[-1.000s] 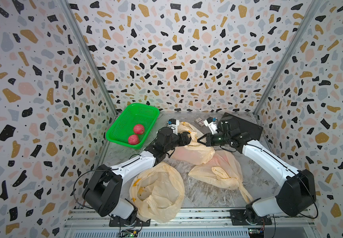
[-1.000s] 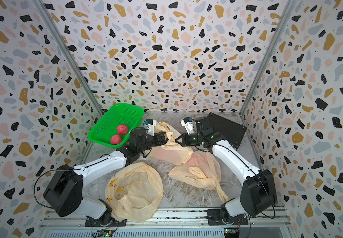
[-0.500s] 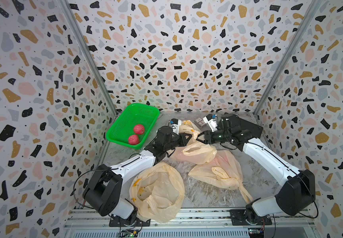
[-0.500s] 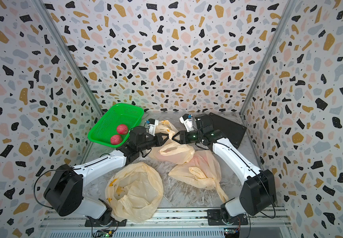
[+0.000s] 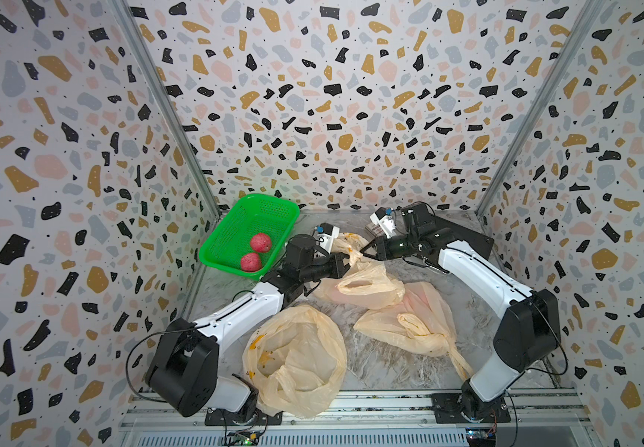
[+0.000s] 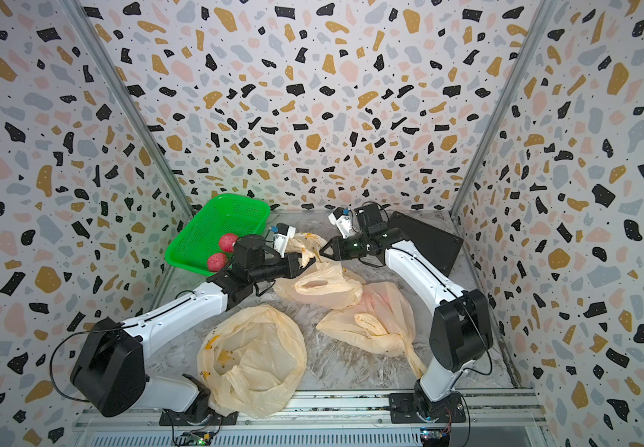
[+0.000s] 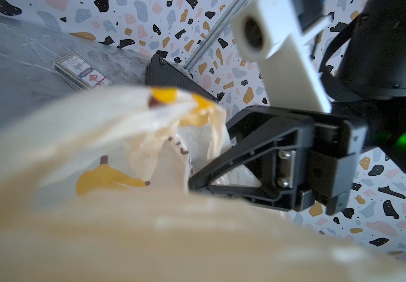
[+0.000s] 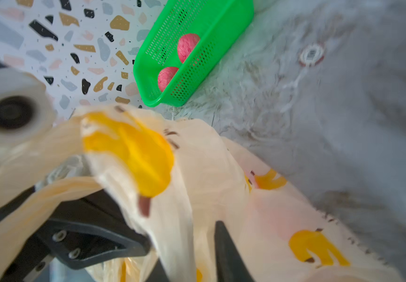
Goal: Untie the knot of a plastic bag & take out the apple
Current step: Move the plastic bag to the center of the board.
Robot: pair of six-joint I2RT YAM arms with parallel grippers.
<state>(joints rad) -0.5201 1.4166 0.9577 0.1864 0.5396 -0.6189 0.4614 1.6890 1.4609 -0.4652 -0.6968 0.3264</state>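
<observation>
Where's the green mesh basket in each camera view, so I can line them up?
In both top views: the green plastic mesh basket sits in the far corner on the left arm side.
Left wrist: not in it.
Right wrist: in view, beyond the pale banana-print plastic bag.
Shared landmark: that bag, in all four views.

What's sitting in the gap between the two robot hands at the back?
The twisted neck of a banana-print plastic bag. The left hand and the right hand each close on it from opposite sides; both top views show it.
</observation>
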